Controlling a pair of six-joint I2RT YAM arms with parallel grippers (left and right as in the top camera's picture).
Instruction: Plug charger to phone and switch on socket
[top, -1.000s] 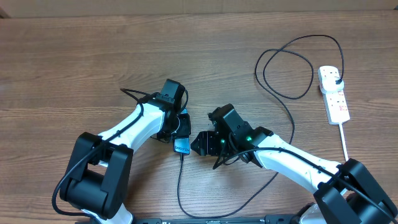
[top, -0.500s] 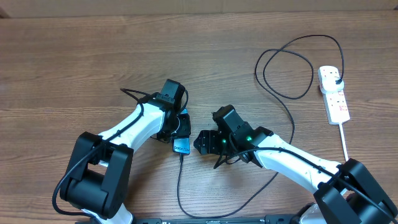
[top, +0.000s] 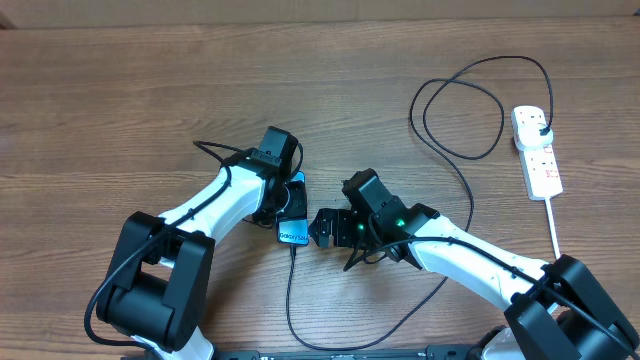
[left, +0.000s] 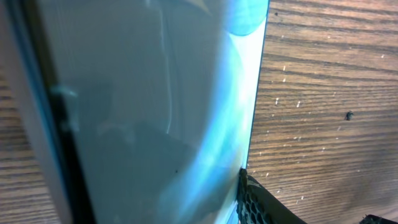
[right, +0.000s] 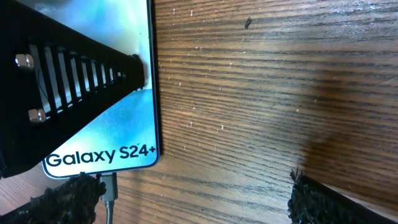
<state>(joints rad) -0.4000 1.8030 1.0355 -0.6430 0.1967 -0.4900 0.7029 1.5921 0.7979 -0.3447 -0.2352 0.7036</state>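
The phone (top: 294, 233) lies on the wood table with its blue screen lit. It fills the left wrist view (left: 155, 112), and the right wrist view (right: 106, 146) shows "Galaxy S24+". My left gripper (top: 289, 210) is opening at the phone; one ribbed finger (right: 68, 81) lies across the screen. The charger's black cable (top: 290, 300) has its connector tip (right: 111, 185) sitting in the phone's bottom edge. Its black plug (top: 541, 128) sits in the white socket strip (top: 540, 165). My right gripper (top: 323, 228) is open (right: 199, 202) beside the phone, its left finger next to the connector.
The black cable runs along the front of the table, under my right arm, and loops at the back right (top: 460, 110). The strip's thick white cord (top: 553, 230) runs toward the front right edge. Bare wood lies to the left and at the back.
More of the phone's lit lower end and its text shows now. My right gripper has shifted slightly beside it. The left arm, cable and socket strip have not moved.
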